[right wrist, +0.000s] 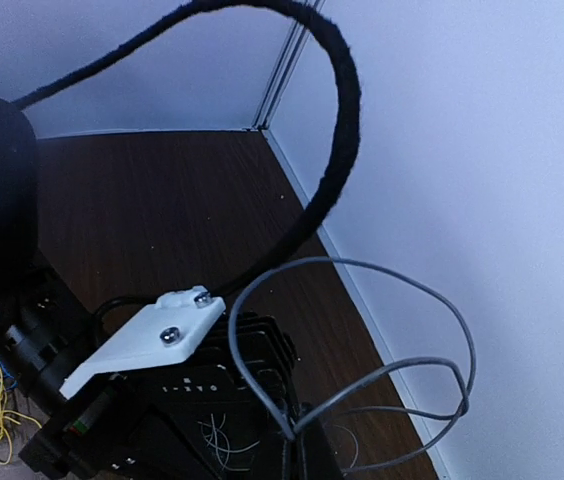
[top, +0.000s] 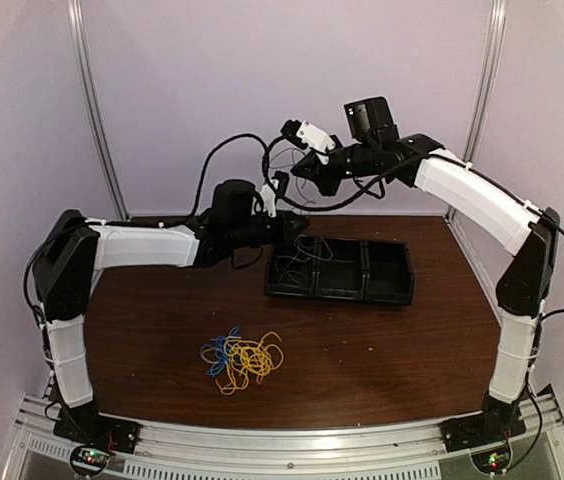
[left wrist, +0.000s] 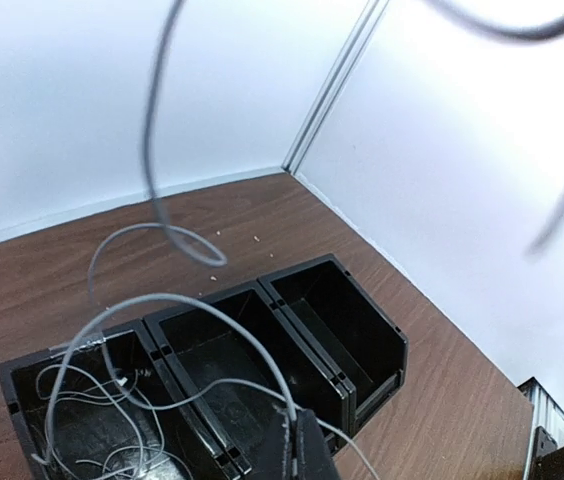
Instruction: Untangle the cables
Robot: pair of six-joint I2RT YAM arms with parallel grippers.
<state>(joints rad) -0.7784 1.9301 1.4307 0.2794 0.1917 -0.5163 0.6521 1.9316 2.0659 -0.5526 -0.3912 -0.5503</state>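
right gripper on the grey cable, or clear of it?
Touching. Right wrist view: the grey cable loops back into the shut right gripper, pinched between its fingers.

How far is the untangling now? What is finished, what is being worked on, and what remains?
Done: the grey cable is apart from the pile, and part of it lies in the left compartment of the tray. In hand: the left gripper and the right gripper are both shut on it above the tray. Left: the yellow cables and blue cables lie tangled together on the table, untouched.
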